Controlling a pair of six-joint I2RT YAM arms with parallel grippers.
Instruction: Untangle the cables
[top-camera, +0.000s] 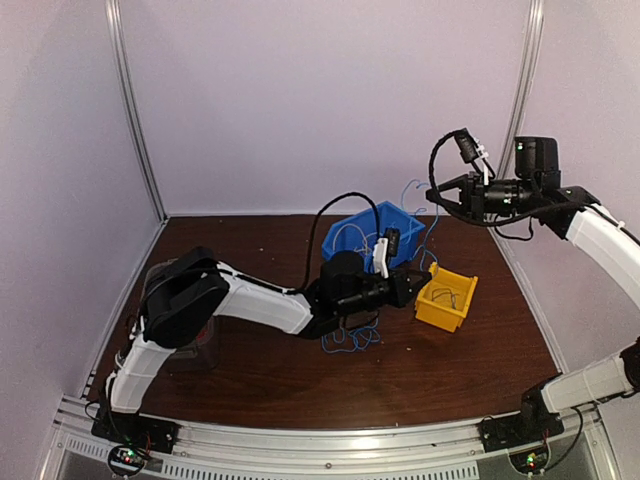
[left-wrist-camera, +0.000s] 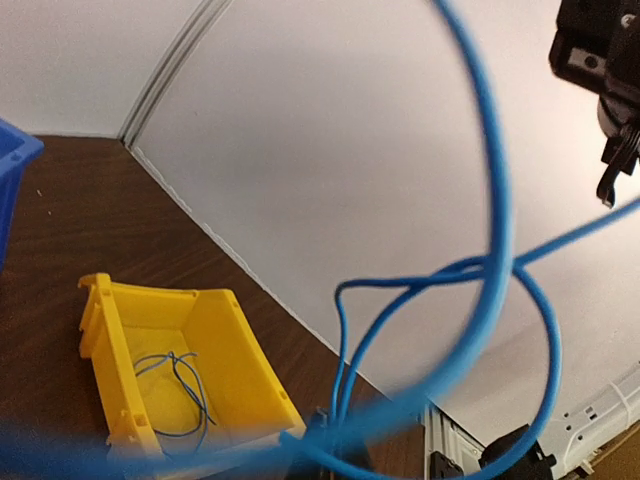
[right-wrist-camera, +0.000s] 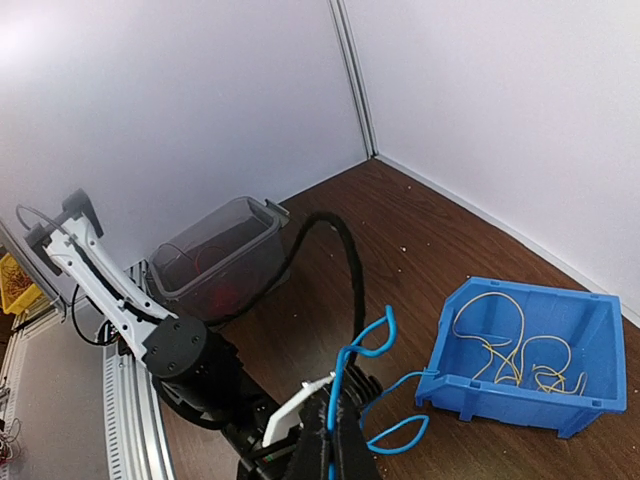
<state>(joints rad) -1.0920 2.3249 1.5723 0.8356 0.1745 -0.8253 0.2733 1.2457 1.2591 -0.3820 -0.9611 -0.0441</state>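
Left claw (top-camera: 418, 287) pinches a thin curly blue wire (left-wrist-camera: 490, 250) just beside the yellow plastic bin (left-wrist-camera: 230, 340); the raised right claw (top-camera: 434, 192) pinches the same wire

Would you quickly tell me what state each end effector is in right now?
Left end effector: closed on a blue cable.
Right end effector: closed, also holding blue cable.

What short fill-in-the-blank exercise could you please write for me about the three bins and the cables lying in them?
1. The yellow bin holds one thin cable coloured ____.
2. The blue bin holds curly cables coloured ____.
3. The clear bin holds more cables coloured ____.

Missing words: blue; yellow; red.
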